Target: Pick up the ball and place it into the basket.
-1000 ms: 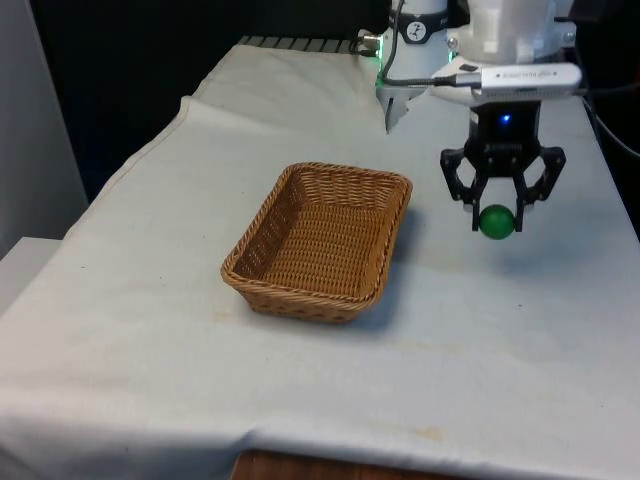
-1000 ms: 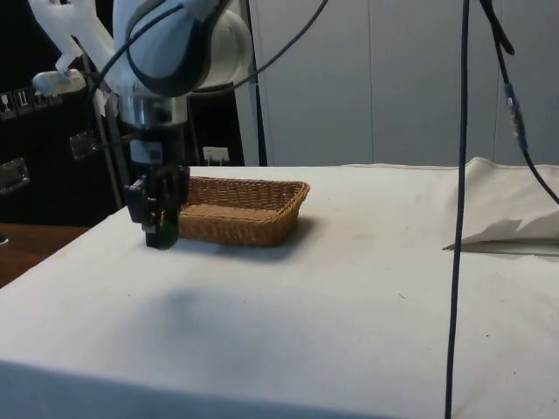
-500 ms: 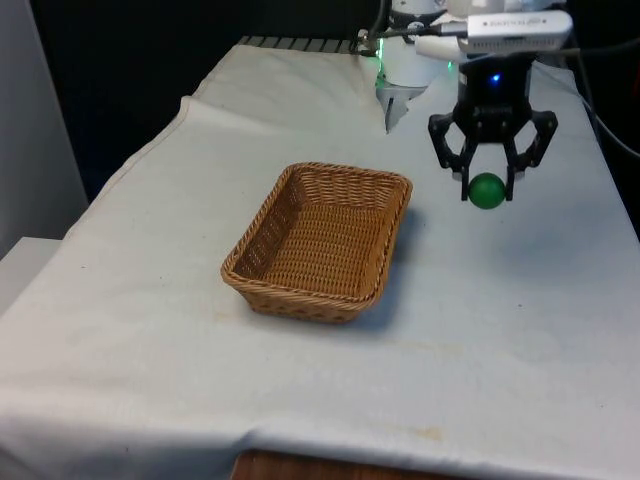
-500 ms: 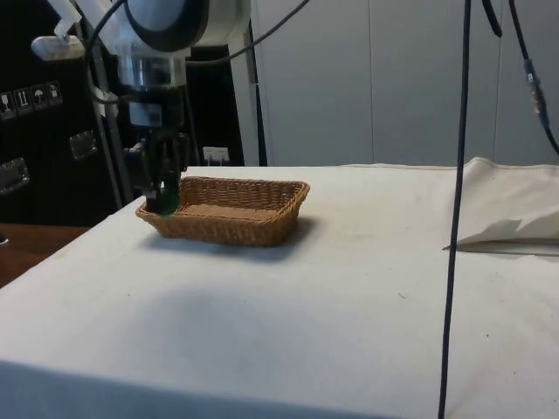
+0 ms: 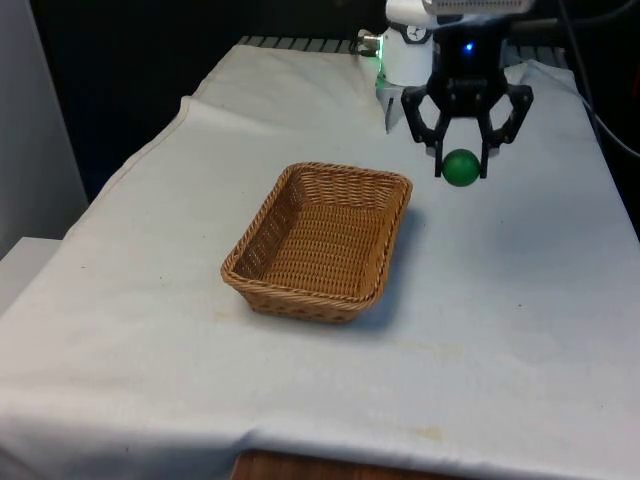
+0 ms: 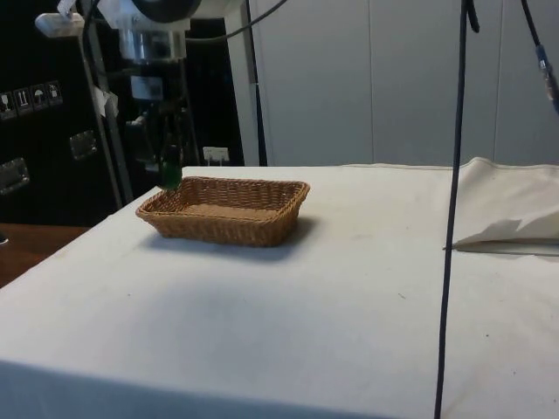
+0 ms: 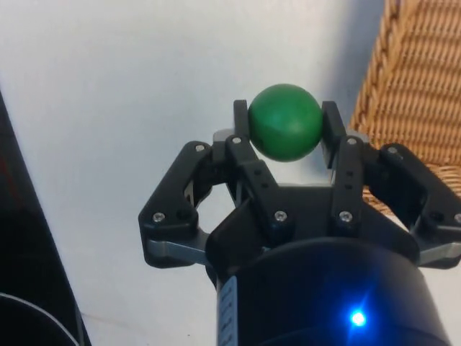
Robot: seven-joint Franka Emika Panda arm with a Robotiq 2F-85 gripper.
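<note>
Nearest the front camera, a bare stretch of white cloth [image 5: 480,330] covering the table [image 5: 330,470], faintly stained along its front fold. Beyond it, toward the middle, an oblong brown wicker basket [image 5: 320,240], open side up, set at a slight angle on the cloth, nothing visible inside. Farther back and off to the front view's right of the basket, a green ball [image 5: 460,167] held in the air well above the cloth, pinched between the black fingers [image 5: 437,155] of the gripper [image 5: 461,160], closed against the ball's two sides. Gripper pointing straight down, ball hanging near the basket's far corner but outside its rim. From the side camera, ball [image 6: 170,175] and gripper [image 6: 169,171] seen just above the level of the basket's [image 6: 225,210] rim, at its end toward the dark cabinets. From the wrist camera, ball [image 7: 284,122] clamped squarely between the two finger pads [image 7: 240,120], white cloth beneath, woven wall of the basket [image 7: 410,94] close alongside. Farthest back, a folded white scrap [image 5: 393,105] lying on the cloth near the table's far end.
</note>
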